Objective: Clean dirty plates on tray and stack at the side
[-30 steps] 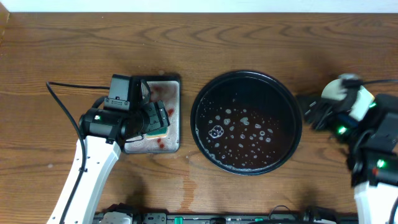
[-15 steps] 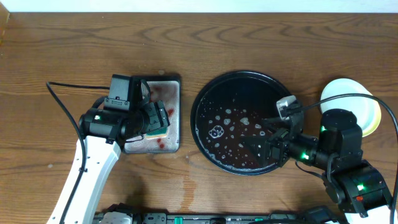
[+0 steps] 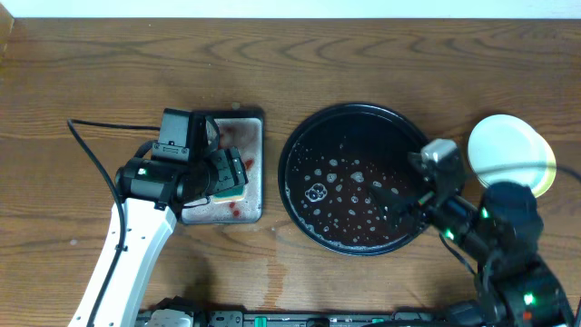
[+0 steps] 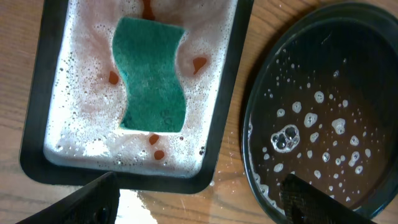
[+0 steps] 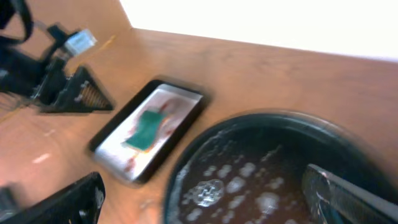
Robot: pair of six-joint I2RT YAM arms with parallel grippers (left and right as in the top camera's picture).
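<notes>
Robot's left gripper (image 3: 231,177) hangs over a small rectangular black-rimmed tray (image 3: 254,182) left of the middle of the wooden worktop (image 3: 363,54), seen from overhead; its jaws cannot be read from this view. The right gripper (image 3: 398,195) reaches over the right side of the large round glossy black tray (image 3: 363,127), which sits just right of the middle, flecked with white suds (image 3: 316,192). The small round plates (image 3: 499,145) lie stacked outside it, near the worktop's right edge: a pale blue-white one on top, a pale yellow rim showing beneath.

From the left wrist, the two dark fingers (image 4: 93,202) stand wide apart with nothing between them, released above the rectangular tray's near rim. A teal wavy-sided sponge (image 4: 152,74) lies flat in pinkish-white foam (image 4: 81,112) dotted with red sauce spots (image 4: 199,64). The round tray's sudsy floor fills the right of the picture, just beside the rectangular one.

From the right wrist, a blurred picture: that gripper's fingers are likewise spread, gripping nothing, above the round tray. Beyond it lie the rectangular tray and sponge, with part of the left arm (image 5: 56,87) beside them.
</notes>
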